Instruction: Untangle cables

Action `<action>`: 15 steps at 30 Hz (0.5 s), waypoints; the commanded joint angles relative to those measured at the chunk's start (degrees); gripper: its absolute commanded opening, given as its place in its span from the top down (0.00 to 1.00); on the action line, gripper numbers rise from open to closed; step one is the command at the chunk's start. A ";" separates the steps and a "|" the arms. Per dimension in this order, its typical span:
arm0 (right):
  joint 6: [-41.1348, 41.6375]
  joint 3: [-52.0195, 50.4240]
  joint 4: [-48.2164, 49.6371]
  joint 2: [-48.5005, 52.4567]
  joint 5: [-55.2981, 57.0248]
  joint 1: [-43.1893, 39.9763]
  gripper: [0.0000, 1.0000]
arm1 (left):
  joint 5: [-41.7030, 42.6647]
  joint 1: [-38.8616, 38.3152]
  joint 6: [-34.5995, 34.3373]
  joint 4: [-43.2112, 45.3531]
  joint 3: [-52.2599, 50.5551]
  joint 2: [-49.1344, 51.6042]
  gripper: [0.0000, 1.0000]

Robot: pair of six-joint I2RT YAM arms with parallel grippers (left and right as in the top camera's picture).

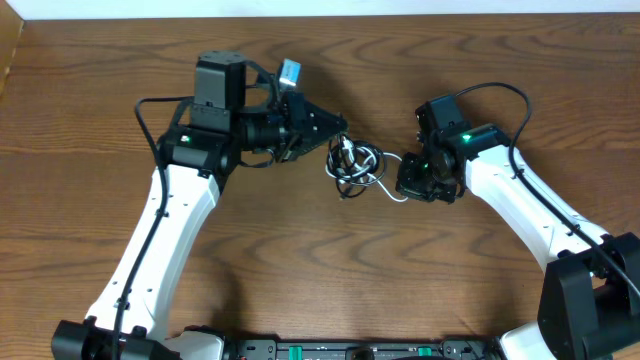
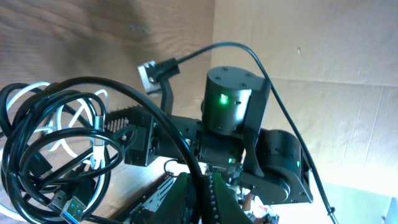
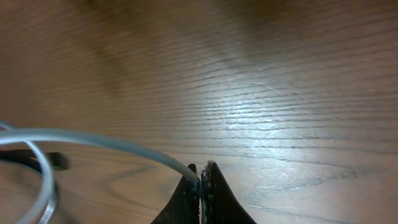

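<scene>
Even light, blurred wrist foregrounds

The cables [image 1: 352,165] hang from the left gripper as one knotted bundle of black and white loops above the middle of the worktop [image 1: 300,280], a little toward its far edge. A white cord [image 3: 93,140] strays out toward the right edge. A blue-tipped plug [image 2: 69,208] shows among the black loops.

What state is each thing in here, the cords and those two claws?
cable bundle: tangled, between the two grippers.
black cable: looped, running into the left fingers.
white cable: pinched by the right fingers.
left gripper: shut on black cable.
right gripper: shut on white cable.
</scene>
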 commanded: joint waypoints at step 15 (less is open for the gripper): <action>-0.70 -0.17 -5.03 -11.34 9.01 -7.91 0.98 | -56.24 8.09 8.94 -39.43 0.24 -0.26 0.92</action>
